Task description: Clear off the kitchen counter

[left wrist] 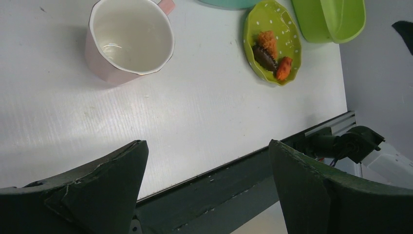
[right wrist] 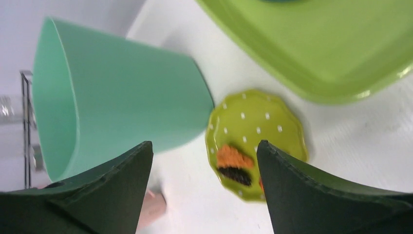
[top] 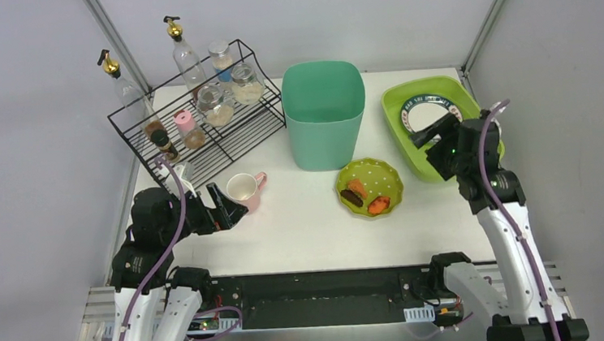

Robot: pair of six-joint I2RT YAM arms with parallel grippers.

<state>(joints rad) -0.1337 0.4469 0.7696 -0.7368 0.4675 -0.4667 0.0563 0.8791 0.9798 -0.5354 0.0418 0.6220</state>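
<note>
On the white kitchen counter [top: 303, 227] stand a pink cup [top: 243, 188] and a green dotted plate [top: 369, 186] holding orange and dark food scraps. My left gripper [top: 226, 208] hovers open just left of the cup; the left wrist view shows the cup [left wrist: 129, 39] upright and empty beyond my left gripper [left wrist: 207, 144]. My right gripper [top: 433, 133] is open and empty above the near-left side of the lime-green tray [top: 412, 158]. In the right wrist view, my right gripper [right wrist: 204, 143] frames the dotted plate [right wrist: 258, 131] far below.
A teal bin [top: 324, 112] stands at the back middle. A blue-rimmed plate [top: 429, 114] lies in the tray. A black wire rack [top: 198, 134] with bottles and jars fills the back left. Grey walls close in on three sides.
</note>
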